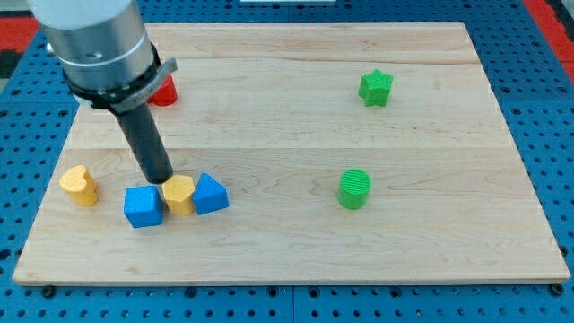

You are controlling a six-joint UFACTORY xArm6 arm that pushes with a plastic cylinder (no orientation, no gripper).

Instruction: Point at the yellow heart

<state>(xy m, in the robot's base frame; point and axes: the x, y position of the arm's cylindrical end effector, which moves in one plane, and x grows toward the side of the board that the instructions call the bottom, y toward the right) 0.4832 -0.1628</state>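
Observation:
The yellow heart (80, 186) lies near the board's left edge, low in the view. My tip (161, 180) is to its right, about a block's width away, and not touching it. The tip sits just above a row of three touching blocks: a blue cube (143, 206), a yellow block (179, 195) of unclear shape, and a blue block (210, 194) with a pointed top. The tip stands at the top edge of the yellow block, between it and the blue cube.
A red block (164, 91) sits at the upper left, partly hidden behind the arm. A green star (376, 88) is at the upper right. A green cylinder (354, 189) is right of centre. The wooden board (296, 260) lies on a blue pegboard.

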